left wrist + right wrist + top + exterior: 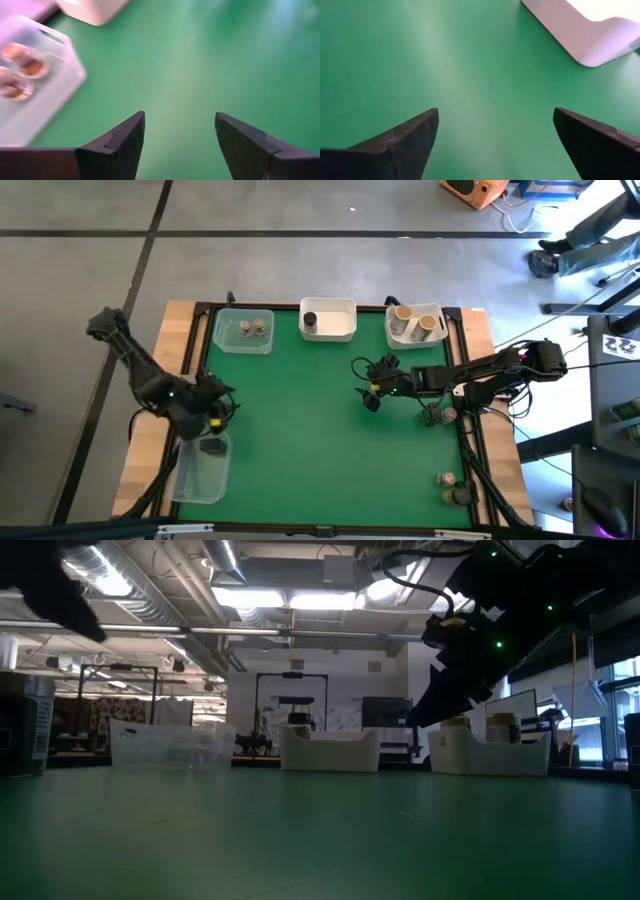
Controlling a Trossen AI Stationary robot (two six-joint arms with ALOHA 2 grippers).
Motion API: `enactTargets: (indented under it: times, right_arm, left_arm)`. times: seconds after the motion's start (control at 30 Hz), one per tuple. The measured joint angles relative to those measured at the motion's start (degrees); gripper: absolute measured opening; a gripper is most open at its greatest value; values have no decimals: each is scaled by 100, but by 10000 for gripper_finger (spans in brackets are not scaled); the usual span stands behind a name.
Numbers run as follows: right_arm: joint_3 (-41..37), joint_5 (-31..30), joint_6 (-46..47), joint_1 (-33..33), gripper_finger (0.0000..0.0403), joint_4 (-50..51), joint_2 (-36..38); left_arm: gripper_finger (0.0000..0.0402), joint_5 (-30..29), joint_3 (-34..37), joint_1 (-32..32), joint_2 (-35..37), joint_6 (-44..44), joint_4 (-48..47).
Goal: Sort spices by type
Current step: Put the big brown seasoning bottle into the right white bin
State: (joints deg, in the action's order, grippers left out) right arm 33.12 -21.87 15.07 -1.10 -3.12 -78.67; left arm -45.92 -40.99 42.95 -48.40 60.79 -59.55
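Spices sit in tubs along the far edge. Two grey-brown-lidded jars [251, 328] [24, 66] stand in a clear tub [243, 343]. A dark cylinder [310, 319] stands in the middle white tub [340, 332]. Tan-lidded jars [414, 321] are in the right white tub [437, 338]. A dark blocky one [211, 446] lies in the near-left clear tub [200, 480]. Loose jars [437, 415] [452, 486] stand by the right edge. My left gripper [218, 408] [180, 130] is open above the mat's left side. My right gripper [368, 387] [495, 125] is open over the mat, right of centre.
The green mat [300, 440] lies bare between the two arms. A black frame and wooden borders [150, 450] run along the table's sides. In the low view, the three far tubs [330, 750] stand in a row and my right arm [470, 650] hangs above them.
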Motion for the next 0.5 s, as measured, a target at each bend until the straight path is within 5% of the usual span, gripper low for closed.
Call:
enactTargets:
  times: [0.2, 0.5]
  right_arm:
    - [0, -50, -437, 0, 390, -11, 0]
    - [0, -53, -1061, 0, 390, -26, 0]
  left_arm:
    - [225, -61, -2, -1251, 68, -1276, 162]
    - [229, -54, -44, -2942, 68, -3519, 1670]
